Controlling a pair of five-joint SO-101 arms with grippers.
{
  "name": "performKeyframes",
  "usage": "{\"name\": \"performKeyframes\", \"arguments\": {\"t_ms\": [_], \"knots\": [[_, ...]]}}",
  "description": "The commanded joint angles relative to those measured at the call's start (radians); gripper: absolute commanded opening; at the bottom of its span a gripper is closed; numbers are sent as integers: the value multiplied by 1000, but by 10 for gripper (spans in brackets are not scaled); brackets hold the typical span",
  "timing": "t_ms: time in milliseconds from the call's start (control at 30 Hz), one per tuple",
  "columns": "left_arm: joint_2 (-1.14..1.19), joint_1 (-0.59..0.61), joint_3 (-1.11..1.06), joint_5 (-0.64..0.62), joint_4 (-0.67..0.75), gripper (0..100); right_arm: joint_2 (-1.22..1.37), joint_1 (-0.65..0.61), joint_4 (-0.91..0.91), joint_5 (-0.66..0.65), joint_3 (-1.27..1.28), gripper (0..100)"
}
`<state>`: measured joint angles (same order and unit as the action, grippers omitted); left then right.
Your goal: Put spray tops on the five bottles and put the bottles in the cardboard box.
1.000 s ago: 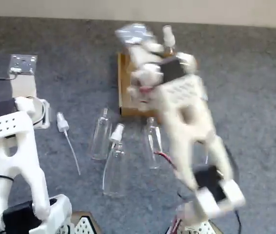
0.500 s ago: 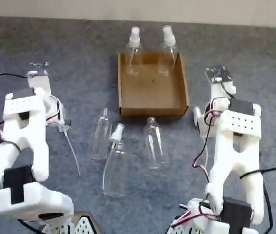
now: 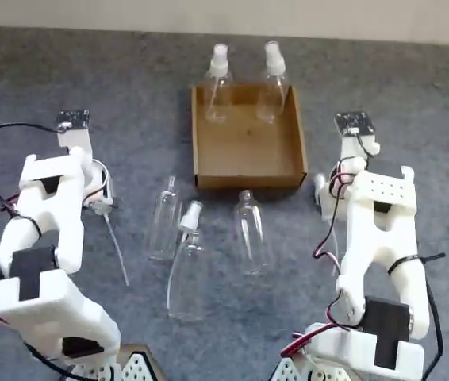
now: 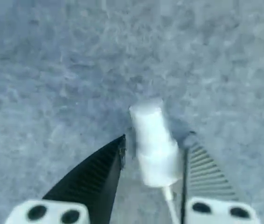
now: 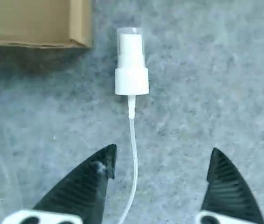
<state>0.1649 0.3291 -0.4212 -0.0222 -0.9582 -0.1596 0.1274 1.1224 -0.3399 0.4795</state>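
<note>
Starting nearest the arms, you have the left end effector [image 4: 156,139] low over the tabletop [image 3: 415,95]. Its jaws are apart on either side of a loose spray top [image 4: 155,149]. One jaw looks close to touching and the other shows a gap, so I judge it not clamped yet. That straddle suits a grip on the white head, leaving the thin tube free to slide into a bottle neck.

Your right end effector [image 5: 162,153] hangs with its jaws wide apart. A second spray top [image 5: 132,77] lies just ahead, with its tube running back between the jaws. It lies near a corner of the cardboard box [image 5: 34,23], handy for the next capping.

Between the arms, three bottles lie on their sides. The left bottle [image 3: 163,221] and the right bottle [image 3: 250,234] have bare necks. The middle bottle [image 3: 186,274] seems to carry a top already.

Farther off, the box holds two capped bottles, one [image 3: 217,87] beside the other [image 3: 272,83], leaning against its far wall. The rest of its floor is bare. By my reckoning, you have two of the five packed.
</note>
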Motion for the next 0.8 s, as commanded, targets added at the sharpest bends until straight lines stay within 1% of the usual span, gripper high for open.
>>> {"name": "performKeyframes", "arguments": {"t_ms": [0,100,200,267,333,400,500,567,667,767], "knots": [[4,-24,47,-8,57,125,-7,-67,25,9,-8,255],[1,-24,47,-8,55,119,-13,-128,51,14,-13,255],[-1,-24,45,-8,55,118,-56,-160,68,115,-24,255],[-1,-21,45,-6,55,99,-101,-197,87,161,-24,255],[-2,-18,47,8,54,86,-143,-262,93,190,-21,255],[-2,-21,42,38,54,86,-162,-358,90,219,-16,255],[-2,-22,38,41,54,88,-163,-504,44,279,-15,255],[-2,-18,38,41,54,88,-162,-579,-13,304,-12,255],[-2,-18,36,41,54,88,-116,-641,-53,328,16,255],[-2,-18,36,41,54,88,-13,-651,-88,339,21,255]]}}
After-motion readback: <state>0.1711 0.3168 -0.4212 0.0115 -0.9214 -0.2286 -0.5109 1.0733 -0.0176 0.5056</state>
